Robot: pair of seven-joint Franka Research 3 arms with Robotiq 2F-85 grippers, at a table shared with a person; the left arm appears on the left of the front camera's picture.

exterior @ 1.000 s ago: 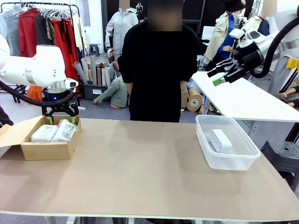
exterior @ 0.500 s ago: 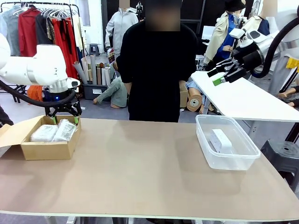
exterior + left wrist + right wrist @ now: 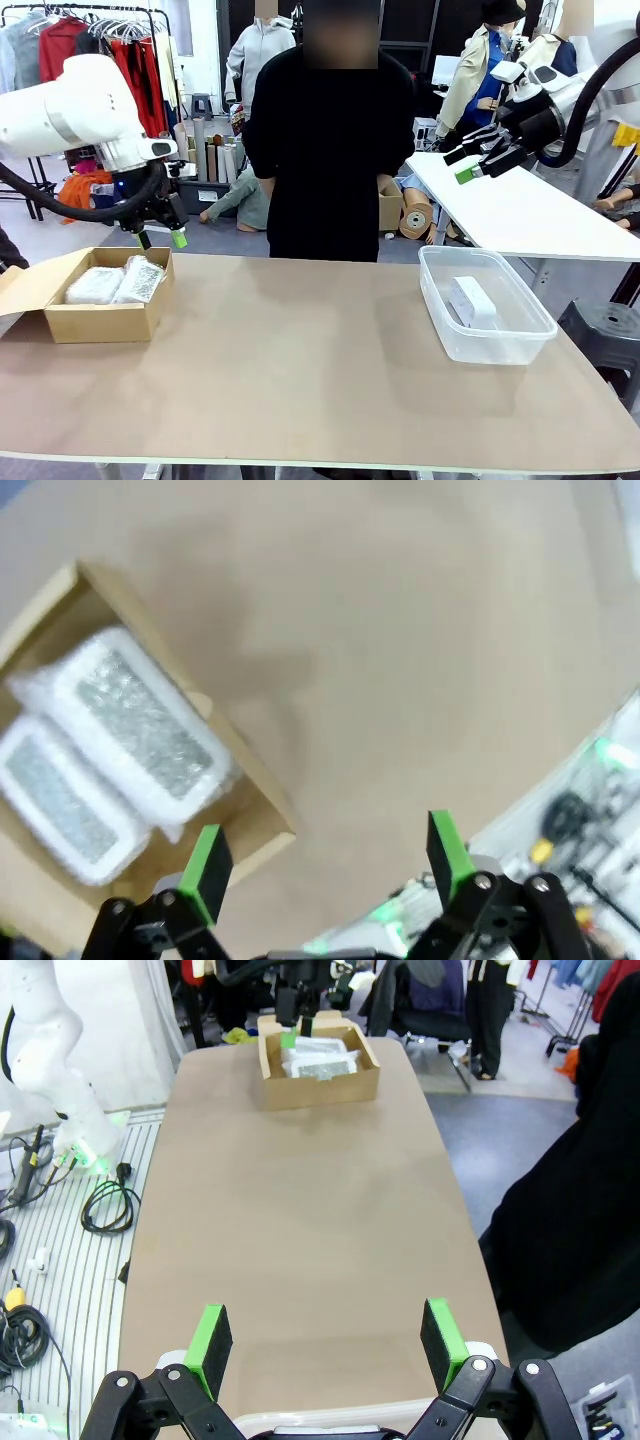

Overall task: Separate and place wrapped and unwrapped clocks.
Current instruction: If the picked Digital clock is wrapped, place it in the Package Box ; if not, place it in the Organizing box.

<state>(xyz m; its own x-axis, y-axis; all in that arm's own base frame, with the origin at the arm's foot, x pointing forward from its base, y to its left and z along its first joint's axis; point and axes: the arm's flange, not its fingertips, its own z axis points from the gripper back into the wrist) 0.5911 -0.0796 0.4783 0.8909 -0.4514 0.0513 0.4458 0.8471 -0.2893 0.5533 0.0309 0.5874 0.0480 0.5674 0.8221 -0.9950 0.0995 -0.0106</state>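
Observation:
Two wrapped clocks, lumpy white bubble-wrap bundles (image 3: 95,286) (image 3: 141,279), lie side by side in an open cardboard box (image 3: 95,323) at the table's left. In the left wrist view the wrapped bundles (image 3: 140,725) (image 3: 58,802) lie in the box (image 3: 262,805) below and to the left. My left gripper (image 3: 160,239) (image 3: 327,865) hangs open and empty above the box's far right corner. An unwrapped white clock (image 3: 472,300) lies in a clear plastic bin (image 3: 490,346) at the right. My right gripper (image 3: 468,162) (image 3: 325,1345) is open, held high above the right side.
A person in black (image 3: 335,150) stands at the table's far edge, the black sleeve (image 3: 585,1210) showing in the right wrist view. The wide tan tabletop (image 3: 300,340) stretches between box and bin. A second white table (image 3: 520,215) stands behind on the right.
My left gripper has lifted from just over the box and swung up and right, empty. The right arm, bundles and bare clock have not moved.

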